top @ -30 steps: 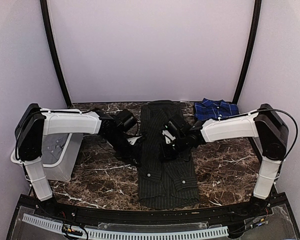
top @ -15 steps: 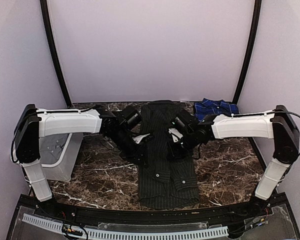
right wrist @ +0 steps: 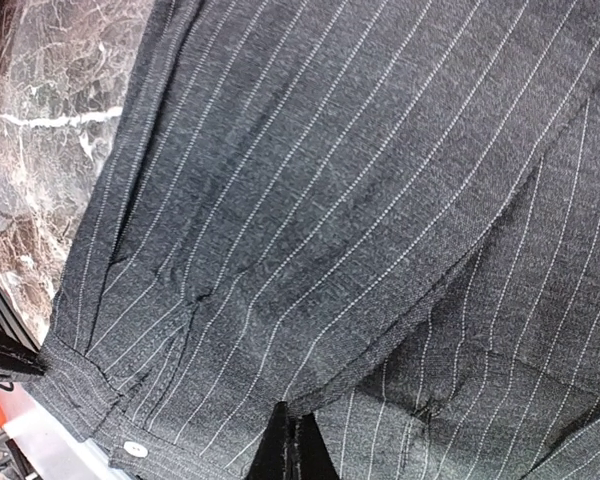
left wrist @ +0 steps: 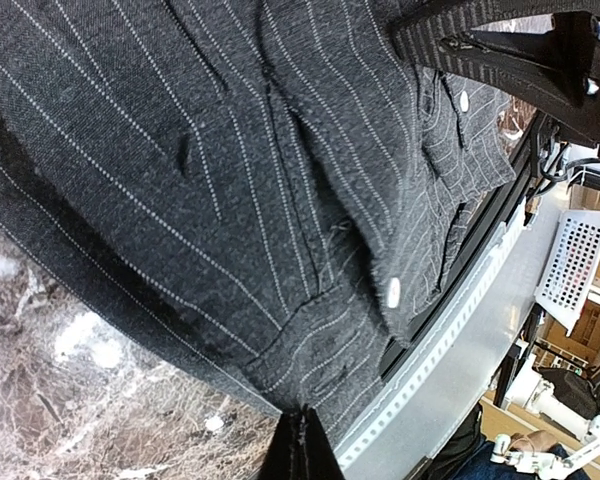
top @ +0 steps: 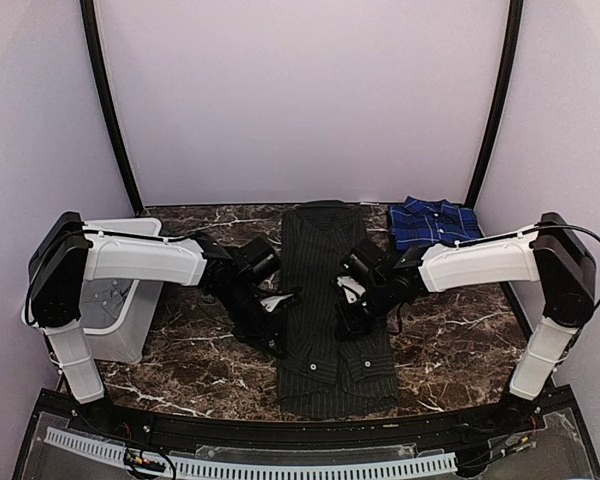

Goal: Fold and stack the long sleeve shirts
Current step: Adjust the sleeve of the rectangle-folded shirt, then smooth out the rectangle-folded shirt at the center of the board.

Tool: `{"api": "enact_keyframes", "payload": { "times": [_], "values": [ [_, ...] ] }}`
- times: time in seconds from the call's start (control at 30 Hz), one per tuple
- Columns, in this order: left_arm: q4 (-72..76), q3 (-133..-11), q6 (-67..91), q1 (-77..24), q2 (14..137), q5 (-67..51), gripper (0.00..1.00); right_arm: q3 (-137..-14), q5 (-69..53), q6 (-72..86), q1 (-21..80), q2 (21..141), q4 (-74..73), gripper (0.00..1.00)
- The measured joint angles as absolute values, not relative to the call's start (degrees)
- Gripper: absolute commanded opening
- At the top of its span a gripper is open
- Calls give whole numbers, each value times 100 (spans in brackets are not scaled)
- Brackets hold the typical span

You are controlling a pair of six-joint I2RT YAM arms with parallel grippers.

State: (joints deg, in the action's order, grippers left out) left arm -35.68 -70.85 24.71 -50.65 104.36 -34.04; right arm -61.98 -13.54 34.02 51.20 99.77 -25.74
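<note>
Black pinstriped shirt (top: pixel 315 260) lies lengthwise down the bench (top: pixel 450 330), with the plaid shirt (top: pixel 432 220) folded just off its far-right corner. The left gripper (left wrist: pixel 300 450) is pinched tight on its left edge, and the right gripper (right wrist: pixel 288 445) is clamped on a fold at its right side.

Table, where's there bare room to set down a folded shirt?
Bare marble: near left, between bin, black shirt and the table's front edge; near right, between that shirt and the right arm's base. Crowded: the middle, where both arms reach the shirt, and the far right corner, holding the plaid shirt.
</note>
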Motion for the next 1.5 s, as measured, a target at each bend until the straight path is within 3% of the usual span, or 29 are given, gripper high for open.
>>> {"api": "enact_keyframes", "payload": {
  "times": [0.1,0.23,0.27,0.37,0.47,0.6,0.8,0.87,1.07,1.5],
  "values": [
    [-3518,-7017,2486,-5087,10436,-3406,8,-6180,-1328,3413,5122,9977,-2576,21],
    [-3505,-6945,2523,-5092,10436,-3380,30,-6182,-1153,3389,5078,9931,-2615,40],
    [-3500,-6943,2482,-5092,10436,-3358,39,-6184,-1118,3363,5050,9880,-2641,43],
    [-3577,-6967,2510,-5092,10436,-3186,48,-6254,-1013,3284,4880,9699,-2687,44],
    [-3809,-7183,2510,-5085,10431,-2840,48,-6405,-923,3216,4558,9544,-2596,41],
    [-3885,-7620,2532,-4936,10396,-2418,42,-6860,-904,3120,4178,9666,-2333,30],
    [-3492,-8191,2650,-4171,10438,-1997,36,-8093,-1041,2943,3712,10597,-1682,22],
    [-3229,-8473,2674,-3948,10569,-1874,31,-8394,-1151,2906,3562,10925,-1511,20],
    [-2174,-9319,2709,-3752,11480,-1612,28,-9227,-1568,2871,3183,11963,-1275,20],
    [-353,-11454,2738,-3693,13841,-1282,30,-8407,-2209,3208,2803,12208,-602,14]
  ]
}}
